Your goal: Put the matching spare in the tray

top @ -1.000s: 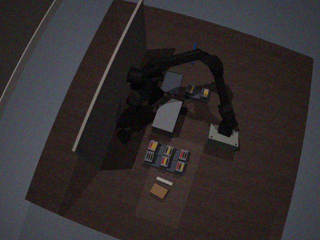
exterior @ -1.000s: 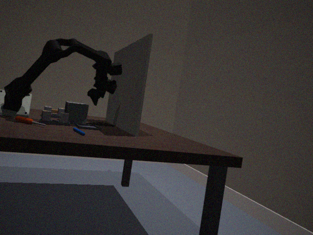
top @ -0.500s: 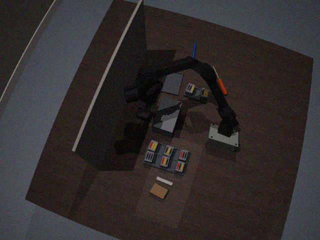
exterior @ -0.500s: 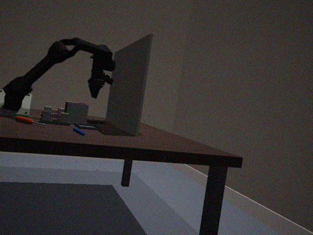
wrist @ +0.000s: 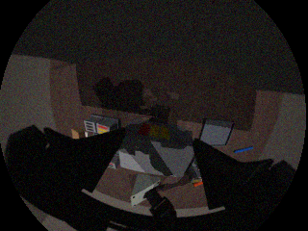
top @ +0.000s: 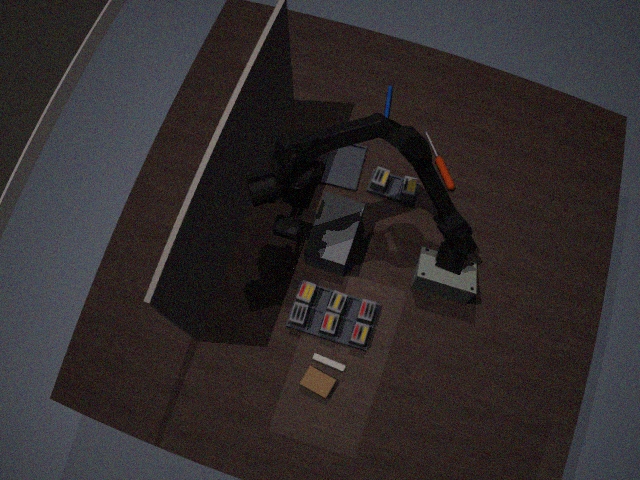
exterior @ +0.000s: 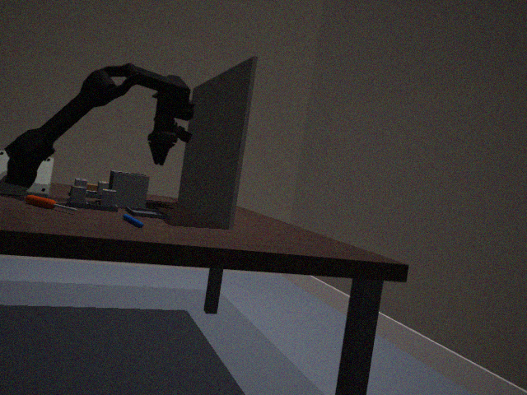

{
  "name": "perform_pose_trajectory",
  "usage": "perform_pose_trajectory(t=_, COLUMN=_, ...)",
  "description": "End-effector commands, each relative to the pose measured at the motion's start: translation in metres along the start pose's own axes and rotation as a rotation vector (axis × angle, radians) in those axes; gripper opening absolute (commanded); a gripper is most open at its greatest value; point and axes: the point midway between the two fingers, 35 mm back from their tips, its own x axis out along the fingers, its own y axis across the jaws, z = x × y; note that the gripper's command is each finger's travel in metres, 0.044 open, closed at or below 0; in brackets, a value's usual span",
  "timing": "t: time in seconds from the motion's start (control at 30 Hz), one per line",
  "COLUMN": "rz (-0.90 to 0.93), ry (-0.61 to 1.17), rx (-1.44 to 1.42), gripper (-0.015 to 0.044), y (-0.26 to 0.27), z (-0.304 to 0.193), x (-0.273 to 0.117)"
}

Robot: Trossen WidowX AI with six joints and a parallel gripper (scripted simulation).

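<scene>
The mounted unit (top: 339,249) (exterior: 128,188) (wrist: 136,161) is a large grey box. In the wrist view its shadowed back shows a red patch (wrist: 144,129) and a wider yellow patch (wrist: 160,132); single bars are too blurred to separate. My gripper (exterior: 159,164) (wrist: 160,137) is open and empty, pointing down above and behind the unit. A rack holds several striped spares; its back-left spare (top: 306,291) shows red and yellow bars. A second rack (top: 395,187) holds two spares, one (top: 381,176) with a yellow bar. The flat grey tray (top: 346,166) (wrist: 217,133) is empty.
A tall upright panel (top: 227,170) (exterior: 216,148) stands behind the unit, close to my wrist. A blue pen-like stick (top: 388,101) (exterior: 132,220) (wrist: 243,149) and an orange screwdriver (top: 444,172) (exterior: 40,201) lie beyond the tray side. A white bar (top: 328,361) and tan block (top: 317,381) lie past the larger rack.
</scene>
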Motion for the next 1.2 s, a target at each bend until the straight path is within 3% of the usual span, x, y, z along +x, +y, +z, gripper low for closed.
perform_pose_trajectory(t=0.0, rz=-0.004, ry=0.001, rx=-0.027, gripper=0.0440, y=0.002, z=-0.001, x=0.000)
perform_pose_trajectory(t=0.27, rz=0.015, ry=0.000, rx=-0.914, gripper=0.0440, y=0.100, z=-0.034, x=-0.003)
perform_pose_trajectory(t=0.53, rz=0.015, ry=0.004, rx=-1.484, gripper=0.0440, y=0.157, z=-0.068, x=-0.001)
perform_pose_trajectory(t=0.93, rz=0.015, ry=0.005, rx=-1.501, gripper=0.0440, y=0.159, z=-0.069, x=0.000)
perform_pose_trajectory(t=1.1, rz=0.014, ry=0.004, rx=-1.500, gripper=0.0309, y=0.156, z=-0.066, x=0.022)
perform_pose_trajectory(t=1.17, rz=0.014, ry=0.005, rx=-1.500, gripper=0.0300, y=0.154, z=-0.065, x=0.035)
